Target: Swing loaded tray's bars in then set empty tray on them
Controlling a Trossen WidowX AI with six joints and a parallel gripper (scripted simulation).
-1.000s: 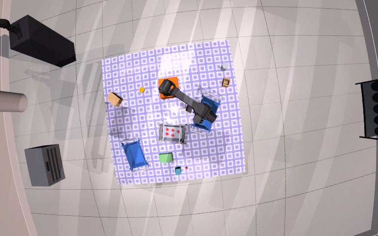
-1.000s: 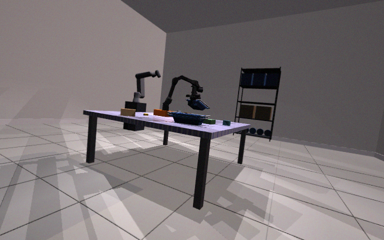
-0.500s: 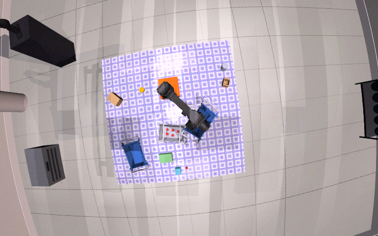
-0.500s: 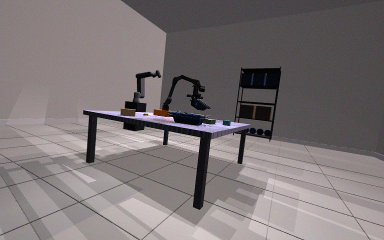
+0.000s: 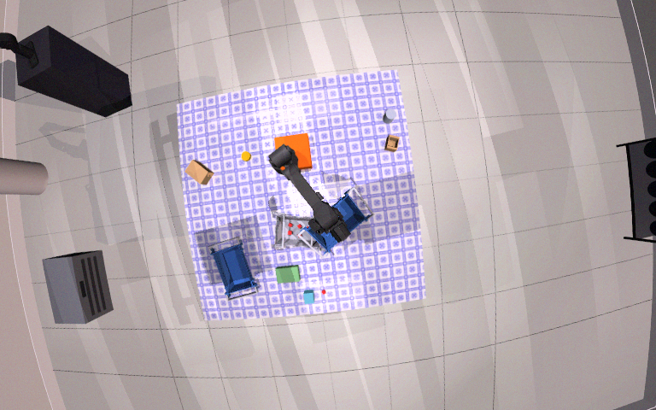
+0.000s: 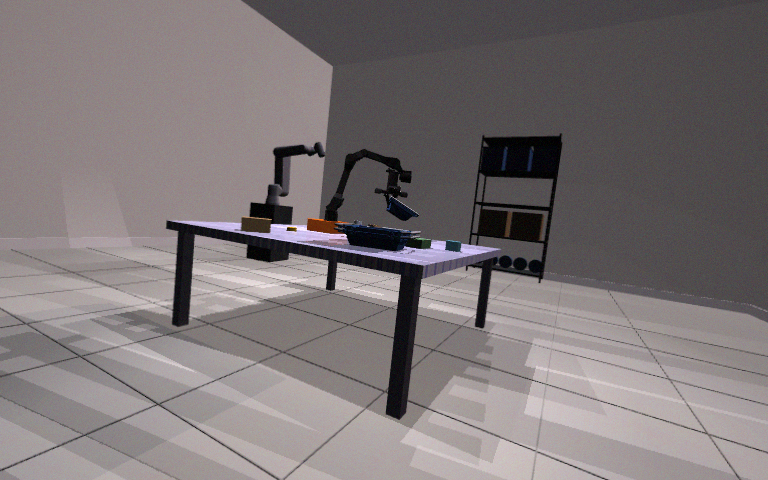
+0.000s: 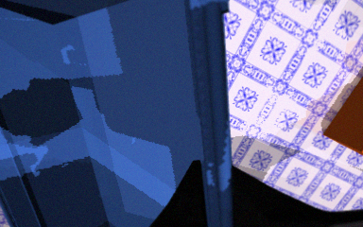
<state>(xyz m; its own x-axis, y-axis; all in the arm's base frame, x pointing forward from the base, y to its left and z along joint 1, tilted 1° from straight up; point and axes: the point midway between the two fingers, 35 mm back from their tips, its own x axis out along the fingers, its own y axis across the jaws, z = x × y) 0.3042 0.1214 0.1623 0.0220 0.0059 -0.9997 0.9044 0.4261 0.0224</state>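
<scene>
The loaded tray (image 5: 293,239) is grey and stands mid-table in the top view, holding small red blocks (image 5: 289,232). Its left wire bar (image 5: 284,233) lies across the top near the left end; its right end and bar are hidden under the held tray. My gripper (image 5: 327,229) (image 6: 393,195) is shut on the side wall of the empty blue tray (image 5: 353,213) (image 6: 402,208) (image 7: 150,95). The blue tray hangs tilted in the air, overlapping the loaded tray's right part from above. Its wire bars stick out at its ends. The fingertips are mostly hidden.
A second blue tray (image 5: 233,266) (image 6: 373,236) stands front left, bars out. A green block (image 5: 287,274) (image 6: 419,242), teal block (image 5: 308,296) (image 6: 452,245) and red cube (image 5: 323,292) lie near the loaded tray. An orange box (image 5: 303,149) (image 7: 358,128) is by the arm base.
</scene>
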